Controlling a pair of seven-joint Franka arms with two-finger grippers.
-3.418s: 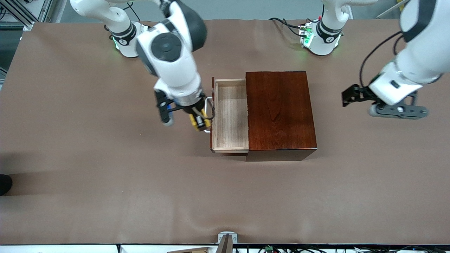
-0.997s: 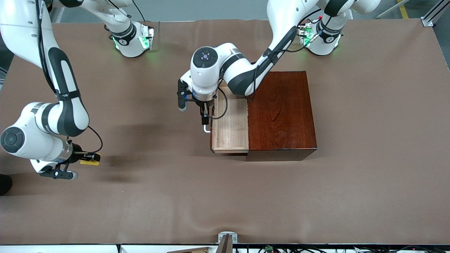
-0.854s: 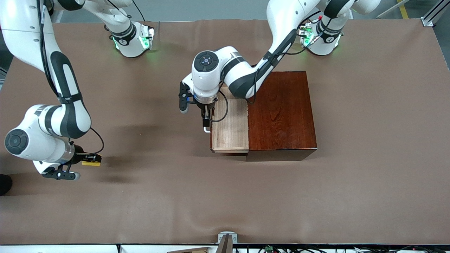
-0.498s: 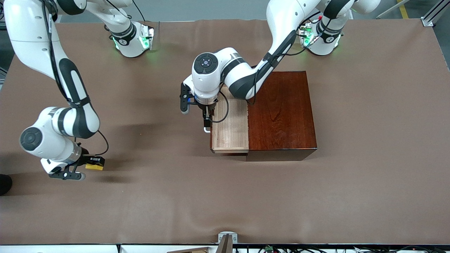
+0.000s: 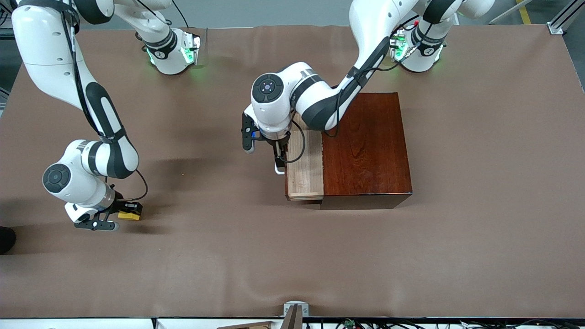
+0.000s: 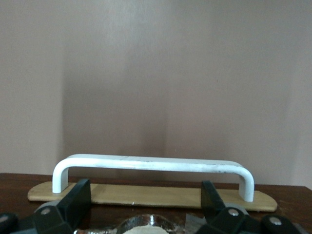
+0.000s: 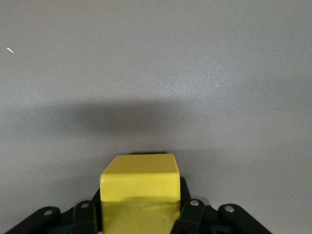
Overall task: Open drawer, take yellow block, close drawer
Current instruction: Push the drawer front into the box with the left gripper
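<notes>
The dark reddish-brown box point(image 5: 365, 146) stands mid-table with its pale drawer point(image 5: 304, 178) partly out toward the right arm's end. My left gripper point(image 5: 279, 156) is at the drawer's front, by the white handle point(image 5: 278, 170). In the left wrist view its fingers point(image 6: 78, 201) stand wide apart and open behind the handle point(image 6: 151, 163), with nothing between them. My right gripper point(image 5: 123, 213) is shut on the yellow block point(image 5: 130, 214), low over the cloth at the right arm's end. The yellow block point(image 7: 139, 187) fills the right gripper point(image 7: 139, 217); whether it touches the cloth I cannot tell.
A brown cloth point(image 5: 292, 256) covers the table. The arm bases point(image 5: 171, 52) point(image 5: 418, 50) stand at its edge farthest from the front camera. A small metal bracket point(image 5: 295, 310) sits at the edge nearest the camera, and a dark object point(image 5: 5, 240) lies at the right arm's end.
The drawer has slid partway into the box, my left gripper moving with its front. My right gripper has sunk lower and drifted away from the box with the yellow block.
</notes>
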